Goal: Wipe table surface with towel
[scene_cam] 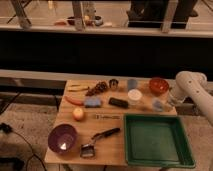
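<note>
Gripper (161,104) is held above the table's (90,150) right edge, just behind the green tray (157,140), apparently over a pale bluish towel (158,105); can't tell its grip. Red bowl (158,85) is further behind the tray. White cup (134,96) and black block (118,102) lie behind-left of the tray, purple bowl (63,138) and spatula (97,140) to its left.

A dim, warmly lit room is seen around a wooden table (112,150).
Behind the table a pale ledge (40,76) is set, with a dark panel (100,52) above it and metal posts (78,15) on top. A speckled grey floor (30,115) is seen left of the table, crossed by a black cable (6,128). The gripper (165,103) is held over the table's right edge.
</note>
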Robot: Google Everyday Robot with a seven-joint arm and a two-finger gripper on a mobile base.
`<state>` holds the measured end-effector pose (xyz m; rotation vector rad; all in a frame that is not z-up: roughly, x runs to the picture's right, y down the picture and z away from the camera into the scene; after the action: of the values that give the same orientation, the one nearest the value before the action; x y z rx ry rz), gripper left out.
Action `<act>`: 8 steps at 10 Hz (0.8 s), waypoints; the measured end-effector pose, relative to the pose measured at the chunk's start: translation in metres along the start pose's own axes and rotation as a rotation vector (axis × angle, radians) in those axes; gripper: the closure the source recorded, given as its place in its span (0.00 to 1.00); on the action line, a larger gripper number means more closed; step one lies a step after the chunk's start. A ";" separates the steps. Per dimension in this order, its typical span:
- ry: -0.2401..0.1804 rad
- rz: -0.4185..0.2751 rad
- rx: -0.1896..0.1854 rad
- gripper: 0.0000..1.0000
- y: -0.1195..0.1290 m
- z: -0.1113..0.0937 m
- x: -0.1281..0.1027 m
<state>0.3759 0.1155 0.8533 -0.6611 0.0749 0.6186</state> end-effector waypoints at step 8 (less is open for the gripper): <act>0.003 0.018 0.046 1.00 -0.013 0.015 0.003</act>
<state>0.3841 0.1177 0.8714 -0.6180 0.0979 0.6315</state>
